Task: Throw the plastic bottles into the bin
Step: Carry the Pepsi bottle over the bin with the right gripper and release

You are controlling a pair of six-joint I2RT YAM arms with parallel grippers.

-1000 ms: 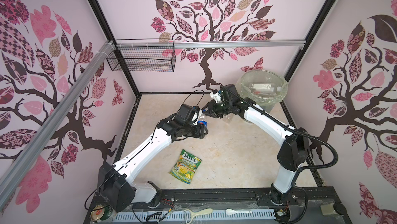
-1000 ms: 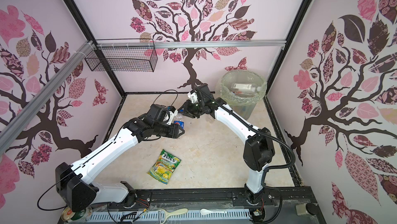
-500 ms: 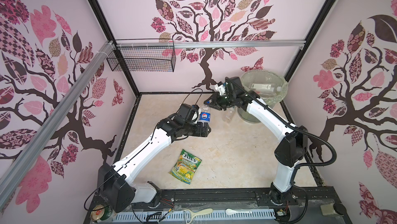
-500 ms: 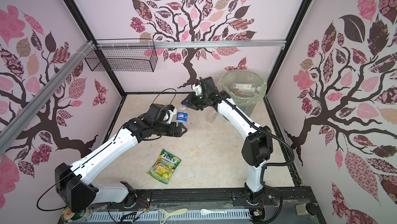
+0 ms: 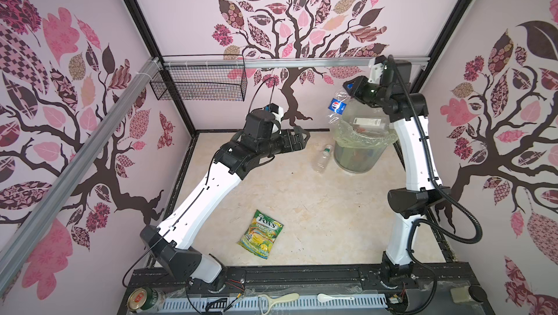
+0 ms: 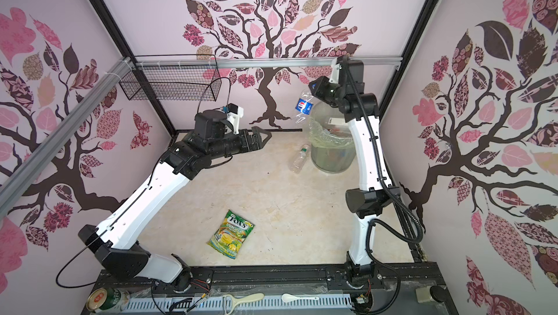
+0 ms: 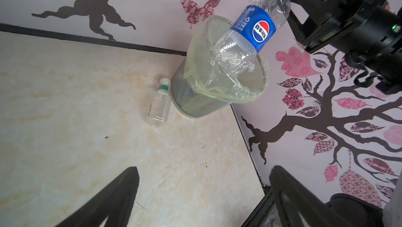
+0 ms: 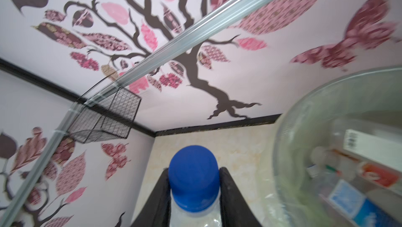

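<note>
Both top views show the right arm (image 5: 413, 153) reared high over the bench's (image 5: 302, 201) far right corner, the right gripper (image 5: 352, 89) pinching a blue-capped bottle (image 5: 337, 105) by its neck, tilted above the bin (image 5: 359, 159) rim. Left arm (image 5: 208, 189) stretches low towards the far edge, left gripper (image 5: 303, 137) spread wide, empty. A small bottle (image 5: 323, 157) lies just beside the bin.

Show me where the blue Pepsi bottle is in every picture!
In a top view: Pepsi bottle hangs above the bin's left edge.
In a top view: same spot, beside the bin.
Left wrist: whole bottle, tilted, in front of the bin's mouth.
Right wrist: only its blue cap, close up, beside the bin.
Shared landmark: the bin.
</note>
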